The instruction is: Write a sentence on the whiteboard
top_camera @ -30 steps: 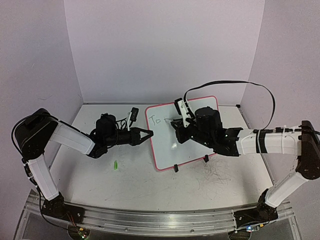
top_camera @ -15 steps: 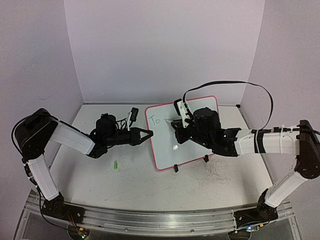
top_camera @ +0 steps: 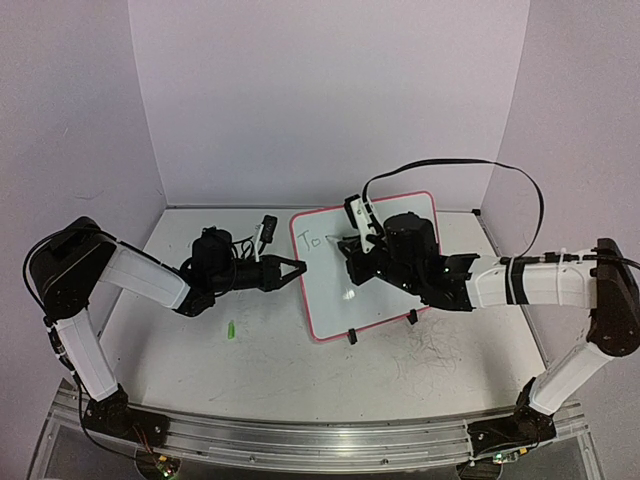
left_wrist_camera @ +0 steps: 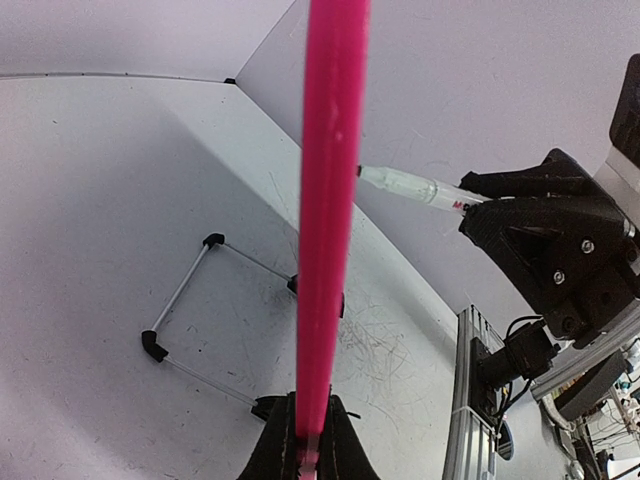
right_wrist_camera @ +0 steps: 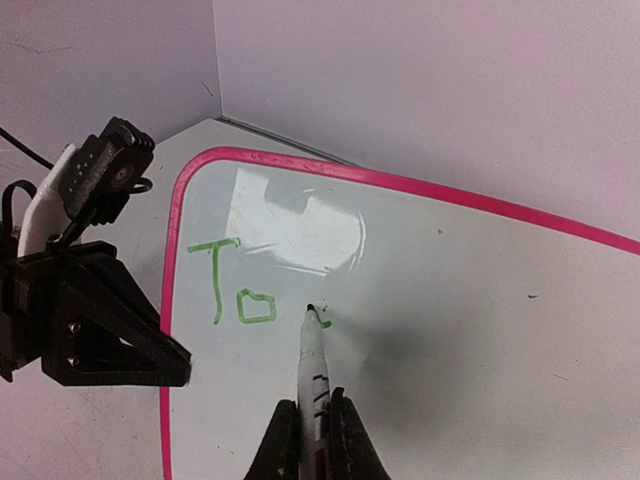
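Observation:
The whiteboard [top_camera: 335, 300] stands tilted at mid-table, with a pink rim and black clip feet [left_wrist_camera: 155, 345]. Green writing "To" [right_wrist_camera: 235, 290] sits near its top left, also visible in the top view [top_camera: 312, 240]. A small green stroke [right_wrist_camera: 320, 318] follows it. My right gripper [right_wrist_camera: 313, 405] is shut on a white marker [right_wrist_camera: 312, 370] whose tip touches the board at that stroke. In the top view this gripper [top_camera: 358, 255] is over the board. My left gripper [left_wrist_camera: 308, 400] is shut on the board's pink rim [left_wrist_camera: 325, 200], at the board's left edge [top_camera: 293, 268].
A small green marker cap [top_camera: 231, 329] lies on the table in front of the left arm. The grey tabletop is scribbled in front of the board [top_camera: 430, 350]. Walls close the back and sides. An aluminium rail [top_camera: 300, 435] runs along the near edge.
My right gripper and marker have shifted slightly up and left over the board, and a small green stroke now follows "To". The left arm has not moved.

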{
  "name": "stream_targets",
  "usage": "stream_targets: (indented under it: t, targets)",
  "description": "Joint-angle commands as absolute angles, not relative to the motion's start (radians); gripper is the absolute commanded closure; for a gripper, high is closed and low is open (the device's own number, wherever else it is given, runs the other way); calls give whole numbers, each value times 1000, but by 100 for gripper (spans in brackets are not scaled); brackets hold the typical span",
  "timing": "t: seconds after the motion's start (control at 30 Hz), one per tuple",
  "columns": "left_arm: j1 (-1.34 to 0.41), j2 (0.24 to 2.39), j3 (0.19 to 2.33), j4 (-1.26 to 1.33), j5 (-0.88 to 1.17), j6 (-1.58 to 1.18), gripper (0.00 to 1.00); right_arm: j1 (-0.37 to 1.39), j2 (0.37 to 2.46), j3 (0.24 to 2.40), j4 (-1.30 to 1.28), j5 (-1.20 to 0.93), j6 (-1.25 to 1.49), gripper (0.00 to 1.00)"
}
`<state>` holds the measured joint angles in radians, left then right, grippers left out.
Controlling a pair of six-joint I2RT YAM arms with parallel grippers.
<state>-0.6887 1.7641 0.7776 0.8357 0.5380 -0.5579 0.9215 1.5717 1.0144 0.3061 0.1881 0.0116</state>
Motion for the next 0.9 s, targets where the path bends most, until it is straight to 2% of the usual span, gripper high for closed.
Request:
stream_targets:
  t: [0.0, 0.87]
  targets:
    - [-694, 1726, 806, 826, 548, -582, 100, 922, 1589, 1054, 329, 176, 16, 100]
    - [-695, 1727, 811, 819, 552, -579, 100, 925, 1575, 996, 285, 149, 37, 100]
